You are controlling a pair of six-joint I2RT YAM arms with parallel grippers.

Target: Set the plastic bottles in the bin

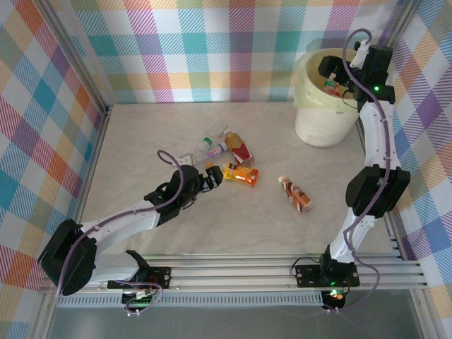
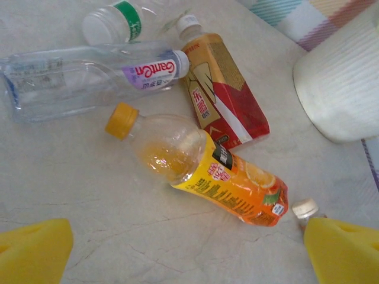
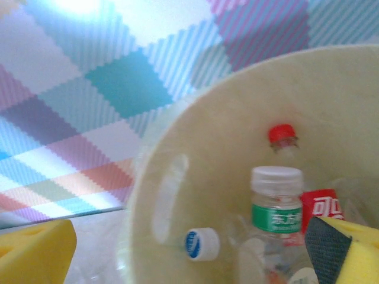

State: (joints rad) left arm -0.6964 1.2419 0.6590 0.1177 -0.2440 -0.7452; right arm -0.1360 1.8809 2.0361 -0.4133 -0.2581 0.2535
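The left pincer (image 2: 186, 254) stands wide open and empty, its yellow foam pads (image 2: 32, 248) at the lower corners of the left wrist view. Just beyond them lies a clear, soft-walled bottle with an orange label and yellow cap (image 2: 201, 165). Past it are a squared red-and-gold bottle with a white cap (image 2: 222, 94), a clear bottle with a purple label (image 2: 89, 80) and a clear bottle with a green band (image 2: 118, 21). All lie flat on the pale marbled worktop (image 2: 89, 225). The top external view adds a lone brown bottle with a red label (image 1: 296, 194), well apart from that cluster. The right pincer (image 3: 189, 254) is also spread open and empty, above the cream-yellow round plastic bin (image 3: 195, 136). Its wrist view looks inside the bin at a white-capped, green-labelled clear bottle (image 3: 275, 201), a red cap (image 3: 282, 135) and a blue-and-white cap (image 3: 198, 244).
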